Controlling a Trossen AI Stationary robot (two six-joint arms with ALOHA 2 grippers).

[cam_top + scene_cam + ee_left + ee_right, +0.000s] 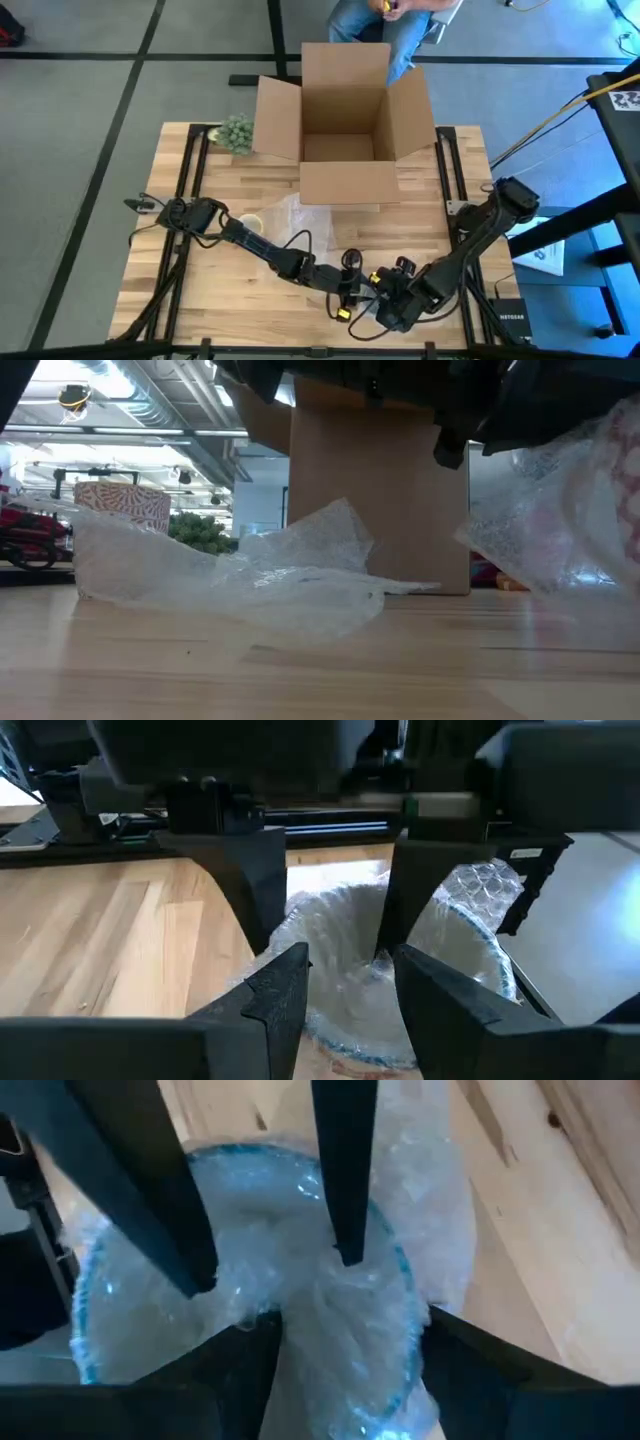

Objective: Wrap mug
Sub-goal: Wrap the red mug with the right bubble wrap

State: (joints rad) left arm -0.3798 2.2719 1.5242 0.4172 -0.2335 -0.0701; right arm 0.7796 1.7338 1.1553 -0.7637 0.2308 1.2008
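Bubble wrap [330,1310] is lining the mug [100,1350], whose blue rim is showing at the table's near edge, where both arms are meeting. Left gripper [345,985] and right gripper [345,1335] are each reaching into the mug's mouth, fingers apart, with crumpled wrap lying between them; whether either is actually pinching the wrap cannot be told. More loose wrap [250,575] is lying mid-table on the wooden table [250,295], before an open cardboard box [345,130]
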